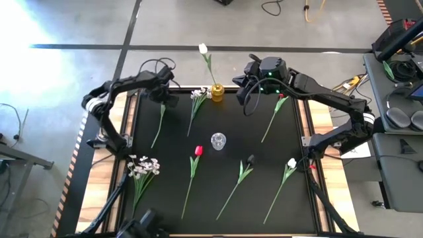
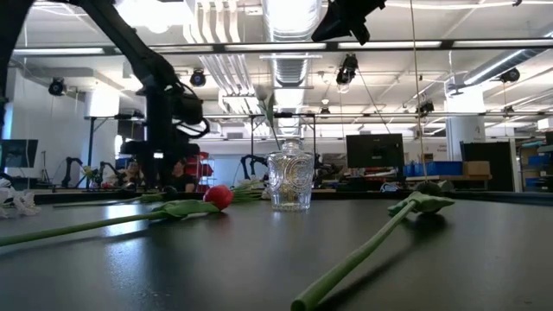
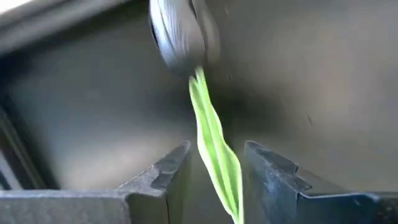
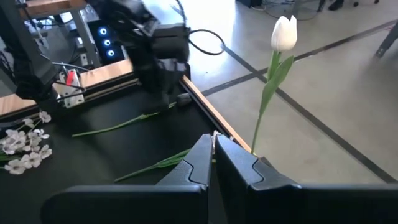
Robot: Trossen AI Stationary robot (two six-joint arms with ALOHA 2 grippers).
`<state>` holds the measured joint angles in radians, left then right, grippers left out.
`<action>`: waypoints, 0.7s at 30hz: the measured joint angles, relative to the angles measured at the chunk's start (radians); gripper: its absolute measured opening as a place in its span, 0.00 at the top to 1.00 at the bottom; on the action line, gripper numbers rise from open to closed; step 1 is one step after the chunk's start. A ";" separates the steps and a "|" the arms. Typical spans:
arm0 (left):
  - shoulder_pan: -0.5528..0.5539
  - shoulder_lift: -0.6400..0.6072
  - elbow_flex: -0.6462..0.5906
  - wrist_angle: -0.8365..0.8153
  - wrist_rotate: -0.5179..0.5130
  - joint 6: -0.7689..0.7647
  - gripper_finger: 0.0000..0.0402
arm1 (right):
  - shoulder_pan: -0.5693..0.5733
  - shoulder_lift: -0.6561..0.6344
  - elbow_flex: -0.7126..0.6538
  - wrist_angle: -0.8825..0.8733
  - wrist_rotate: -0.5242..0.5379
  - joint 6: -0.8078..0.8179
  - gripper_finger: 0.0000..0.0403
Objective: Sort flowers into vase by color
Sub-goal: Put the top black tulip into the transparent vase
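Under the open left tool (image 3: 214, 171), a dark tulip (image 3: 177, 31), its stem end cut off.

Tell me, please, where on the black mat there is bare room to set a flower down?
Bare mat lies right of the clear vase, between it and the red-budded stem. Another patch lies left of the red tulip, above the white blossom spray. The far edge around the yellow vase is crowded: both grippers work there.
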<state>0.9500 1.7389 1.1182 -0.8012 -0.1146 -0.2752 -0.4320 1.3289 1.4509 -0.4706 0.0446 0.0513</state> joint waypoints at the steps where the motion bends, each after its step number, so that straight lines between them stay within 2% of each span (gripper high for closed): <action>1: 0.004 0.023 0.023 -0.006 0.000 0.011 0.67 | 0.000 0.000 0.000 0.000 0.000 0.000 0.97; 7: 0.024 0.179 0.152 -0.089 0.000 0.052 0.70 | 0.000 0.000 0.000 -0.002 0.000 -0.003 0.97; 11: 0.024 0.241 0.199 -0.122 0.000 0.078 0.71 | 0.000 0.000 0.000 -0.002 0.001 -0.003 0.97; 16: 0.026 0.249 0.196 -0.115 0.000 0.100 0.73 | 0.000 0.000 0.000 -0.002 0.001 0.000 0.97; 21: 0.036 0.224 0.181 -0.096 0.007 0.106 0.87 | 0.000 0.001 0.000 -0.003 0.001 0.000 0.97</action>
<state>0.9862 1.9631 1.2990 -0.8968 -0.1072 -0.1693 -0.4320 1.3296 1.4509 -0.4732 0.0456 0.0517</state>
